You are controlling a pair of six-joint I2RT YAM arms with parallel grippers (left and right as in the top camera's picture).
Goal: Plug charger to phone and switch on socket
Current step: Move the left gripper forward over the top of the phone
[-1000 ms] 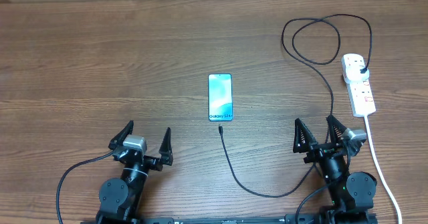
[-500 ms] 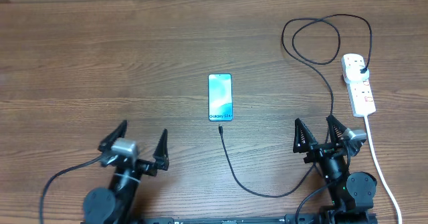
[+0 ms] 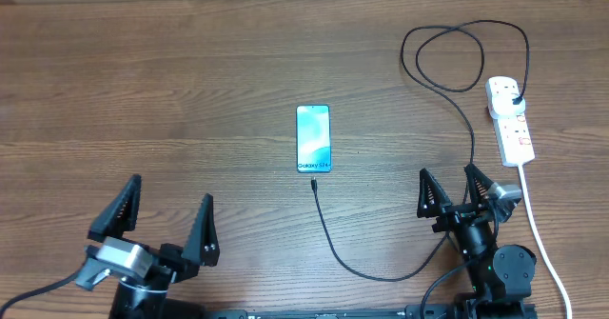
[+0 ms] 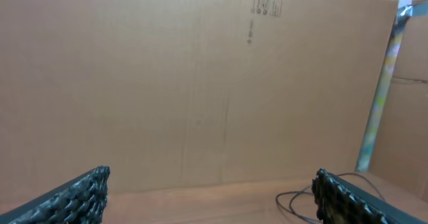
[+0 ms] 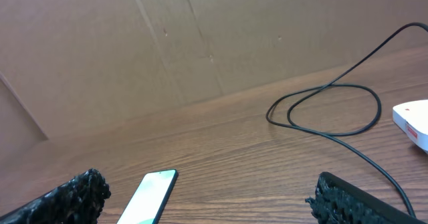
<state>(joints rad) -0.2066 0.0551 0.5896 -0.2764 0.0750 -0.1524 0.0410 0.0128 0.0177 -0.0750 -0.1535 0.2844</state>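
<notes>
The left fingers (image 3: 203,229) and right fingers (image 3: 428,193) are standing wide open at the desk's (image 3: 190,90) near edge, gripping nothing, with the charger (image 3: 319,205) lying between them.

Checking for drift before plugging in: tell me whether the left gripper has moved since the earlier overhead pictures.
Yes. The left gripper has shifted down and left in the overhead view, farther from the unmoved phone, jaws open.
</notes>
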